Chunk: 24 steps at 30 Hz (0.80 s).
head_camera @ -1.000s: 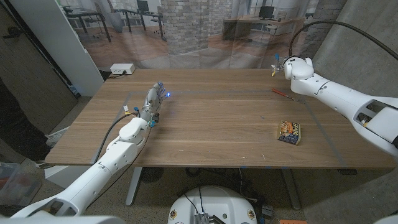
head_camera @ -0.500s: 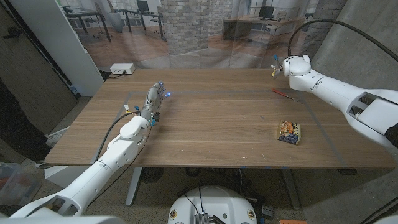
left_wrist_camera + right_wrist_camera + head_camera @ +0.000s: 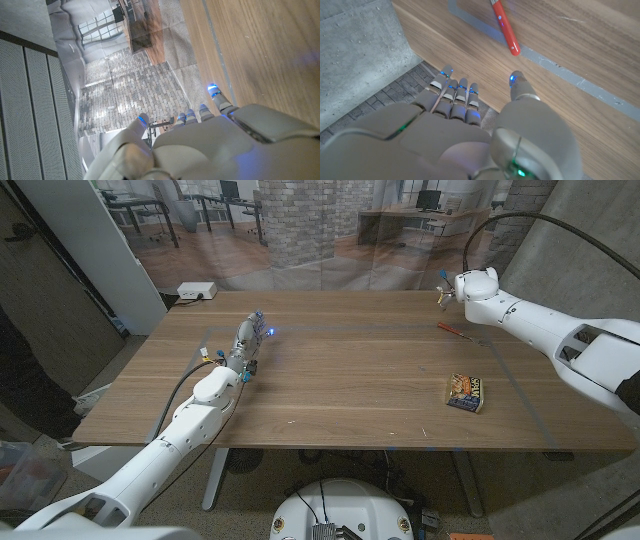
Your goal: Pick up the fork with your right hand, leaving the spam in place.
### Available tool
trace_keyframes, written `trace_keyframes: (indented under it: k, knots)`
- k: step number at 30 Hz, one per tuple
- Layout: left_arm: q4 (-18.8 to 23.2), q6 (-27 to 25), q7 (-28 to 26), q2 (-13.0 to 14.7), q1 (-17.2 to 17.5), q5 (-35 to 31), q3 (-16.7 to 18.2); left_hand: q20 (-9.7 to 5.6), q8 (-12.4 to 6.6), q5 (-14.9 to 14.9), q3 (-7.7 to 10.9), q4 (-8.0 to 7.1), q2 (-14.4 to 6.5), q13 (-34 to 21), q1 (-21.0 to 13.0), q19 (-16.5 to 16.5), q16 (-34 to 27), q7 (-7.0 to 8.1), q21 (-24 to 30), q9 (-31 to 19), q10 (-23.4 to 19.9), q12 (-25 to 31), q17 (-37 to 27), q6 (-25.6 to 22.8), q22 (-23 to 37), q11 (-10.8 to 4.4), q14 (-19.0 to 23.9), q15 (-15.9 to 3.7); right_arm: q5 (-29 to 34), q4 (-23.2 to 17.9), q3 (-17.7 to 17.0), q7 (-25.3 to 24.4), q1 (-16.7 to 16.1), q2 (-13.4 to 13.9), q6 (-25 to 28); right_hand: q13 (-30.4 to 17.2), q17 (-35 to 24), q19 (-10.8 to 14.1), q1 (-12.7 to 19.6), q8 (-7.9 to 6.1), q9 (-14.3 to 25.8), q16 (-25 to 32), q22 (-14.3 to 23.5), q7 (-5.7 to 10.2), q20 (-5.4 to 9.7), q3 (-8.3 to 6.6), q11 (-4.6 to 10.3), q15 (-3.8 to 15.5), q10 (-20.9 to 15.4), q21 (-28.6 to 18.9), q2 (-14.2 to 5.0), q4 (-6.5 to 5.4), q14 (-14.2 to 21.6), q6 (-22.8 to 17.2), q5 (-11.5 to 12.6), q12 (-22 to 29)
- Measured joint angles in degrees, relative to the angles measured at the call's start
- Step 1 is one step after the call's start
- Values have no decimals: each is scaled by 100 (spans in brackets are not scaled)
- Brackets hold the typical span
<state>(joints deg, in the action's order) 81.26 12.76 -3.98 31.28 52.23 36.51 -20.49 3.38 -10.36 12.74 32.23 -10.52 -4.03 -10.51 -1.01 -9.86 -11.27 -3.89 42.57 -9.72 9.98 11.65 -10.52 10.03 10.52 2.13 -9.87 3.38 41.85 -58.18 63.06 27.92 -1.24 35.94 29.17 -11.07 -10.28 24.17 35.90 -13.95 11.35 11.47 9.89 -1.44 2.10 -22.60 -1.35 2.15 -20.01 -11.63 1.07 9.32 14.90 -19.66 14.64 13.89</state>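
The fork has a red handle and lies on the table's far right, just inside a taped line. In the right wrist view its red handle ends a short way beyond my fingertips. My right hand hovers at the table's far edge, behind the fork, with its fingers stretched out and nothing in them. The spam can lies nearer me on the right, well apart from fork and hand. My left hand is on the table's left with its fingers extended, holding nothing.
A white box sits on the table's far left corner. Blue tape lines frame a rectangle on the wooden table. A grey wall rises close behind my right arm.
My right arm has shifted slightly toward the table's far edge. The fork, the spam and my left hand have not moved.
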Motion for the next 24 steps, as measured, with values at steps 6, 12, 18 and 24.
trace_keyframes:
  k: [6, 12, 18, 24]
  knots:
    - [34, -9, -10, 8, 8, -2, -1, 0, 0, 0, 0, 0, 0, 0, 0, 0, 0, 0, -11, 0, 0, 0, 0, 0, 0, 0, 0, 0, 11, -84, 39, -8, -34, 48, 47, 1, 0, 102, 138, -47, 0, 45, 0, 60, 53, 66, 53, 21, -151, 0, 149, 29, 189, -145, 71, 0]
    - [66, -23, -23, 22, 26, -3, -1, 0, 0, 0, 0, 0, 0, 0, 0, 0, 0, 0, -22, 0, 0, 0, 0, 0, 0, 0, 0, 0, 87, -153, 63, -115, -116, 74, 141, -27, -48, 191, 319, -92, 0, 124, 13, 103, 47, 171, 51, 18, -481, -24, 238, 2, 534, -431, 178, 90]
    - [93, -47, -34, 31, 35, -5, -1, 0, 0, 0, -19, 19, 0, 0, 0, 0, 0, 0, -22, 0, 0, 0, 0, 0, 0, 0, 0, 0, 159, -219, 70, -284, -228, 97, 257, -27, -106, 241, 373, -136, -1, 200, 13, 237, 35, 306, 160, 21, -666, -46, 292, -42, 714, -564, 196, 97]
    - [111, -59, -40, 36, 35, -12, -2, 0, 0, 0, -42, -4, 0, 0, 0, 0, 0, 0, -22, 0, 0, 0, 0, 0, 0, 0, 0, 0, 225, -246, 60, -562, -350, 102, 369, -51, -144, 282, 496, -135, -1, 232, 40, 246, 77, 355, 206, 31, -713, -46, 303, -41, 785, -635, 235, 97]
